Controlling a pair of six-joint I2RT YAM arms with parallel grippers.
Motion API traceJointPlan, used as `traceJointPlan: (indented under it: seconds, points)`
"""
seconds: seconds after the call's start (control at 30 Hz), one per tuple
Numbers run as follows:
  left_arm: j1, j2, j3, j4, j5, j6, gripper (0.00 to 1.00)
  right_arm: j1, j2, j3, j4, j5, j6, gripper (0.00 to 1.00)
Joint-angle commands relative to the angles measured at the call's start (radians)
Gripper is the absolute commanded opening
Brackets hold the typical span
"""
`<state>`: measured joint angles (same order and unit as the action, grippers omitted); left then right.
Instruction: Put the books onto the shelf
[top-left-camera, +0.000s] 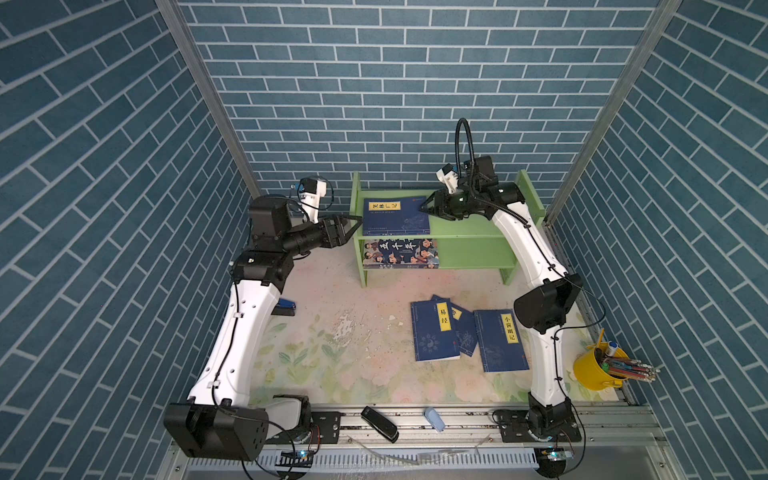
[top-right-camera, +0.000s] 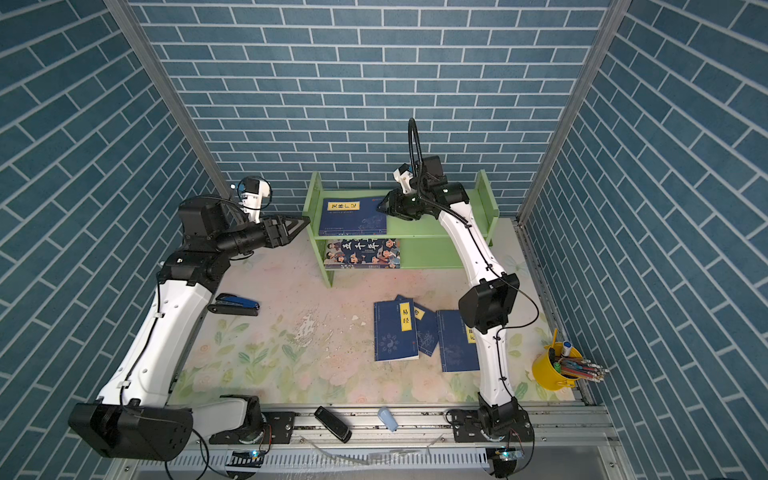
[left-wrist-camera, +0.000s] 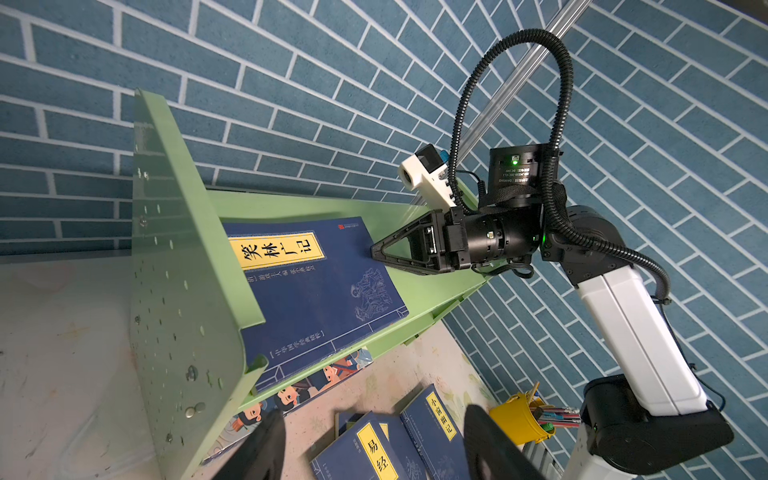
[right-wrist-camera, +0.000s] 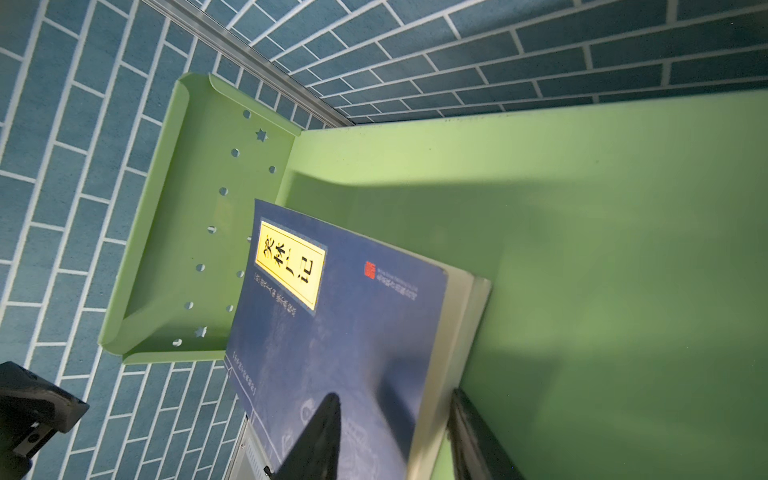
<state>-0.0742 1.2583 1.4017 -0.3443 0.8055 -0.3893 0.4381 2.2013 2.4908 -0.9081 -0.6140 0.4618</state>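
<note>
The light green shelf (top-left-camera: 469, 228) (top-right-camera: 432, 224) stands at the back of the table. On its top tier lies a navy book (top-left-camera: 395, 216) (left-wrist-camera: 316, 286) (right-wrist-camera: 353, 316) with a yellow label. My right gripper (top-left-camera: 424, 206) (right-wrist-camera: 395, 395) is shut on that book's right edge, one finger on the cover and the other against the page side. The large cartoon book (top-left-camera: 401, 253) (top-right-camera: 361, 252) lies on the lower tier. Three more navy books (top-left-camera: 434, 328) (top-left-camera: 500, 340) lie overlapping on the table. My left gripper (top-left-camera: 358, 220) (left-wrist-camera: 374, 413) hangs open and empty by the shelf's left side panel.
A yellow bucket of pens (top-left-camera: 594, 372) stands at the table's right edge. A blue stapler (top-right-camera: 235, 305) lies by the left arm. On the front rail lie a black stapler (top-left-camera: 379, 424) and a pale blue object (top-left-camera: 434, 417). Brick-patterned walls enclose three sides.
</note>
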Motion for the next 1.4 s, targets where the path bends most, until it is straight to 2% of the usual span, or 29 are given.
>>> traceJointPlan:
  seconds: [0.0, 0.73, 0.87, 1.07, 1.17, 1.37]
  points:
    - [0.008, -0.012, -0.013, 0.03, 0.004, -0.005, 0.69, 0.019, 0.032, 0.002, -0.07, 0.013, -0.027, 0.44]
    - [0.011, -0.007, -0.013, 0.05, 0.008, -0.029, 0.7, 0.042, 0.012, 0.007, -0.076, 0.0, -0.023, 0.44]
    - [0.01, -0.005, -0.013, 0.05, 0.006, -0.029, 0.7, 0.042, 0.004, 0.006, -0.091, 0.037, -0.03, 0.49]
    - [0.011, -0.013, -0.003, 0.002, -0.051, -0.015, 0.7, 0.031, -0.025, -0.002, -0.113, 0.165, -0.035, 0.58]
    - [0.011, -0.028, -0.016, -0.031, -0.075, 0.052, 0.7, 0.026, -0.075, -0.043, -0.072, 0.171, -0.03, 0.59]
    - [0.011, -0.055, -0.062, -0.105, -0.194, 0.296, 0.7, 0.024, -0.175, -0.143, 0.012, 0.143, -0.006, 0.59]
